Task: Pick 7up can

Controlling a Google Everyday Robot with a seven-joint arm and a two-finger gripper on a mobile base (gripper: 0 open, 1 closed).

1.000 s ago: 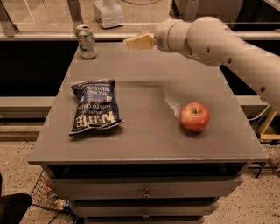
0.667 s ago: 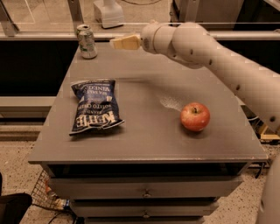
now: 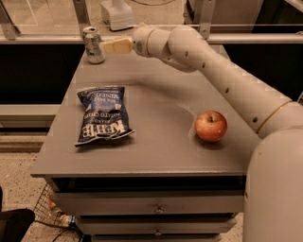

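Note:
The 7up can stands upright at the far left corner of the grey table, with a silvery top and pale green-and-white sides. My gripper reaches in from the right on the white arm, and its pale fingertips are right beside the can's right side, at about the can's height.
A dark blue chip bag lies flat on the left half of the table. A red apple sits at the right, below my arm. A white object stands behind the glass rail at the back. Drawers are under the table front.
My arm has swung left across the back of the table, bringing the gripper from mid-table to right beside the can. The can, bag and apple have not moved.

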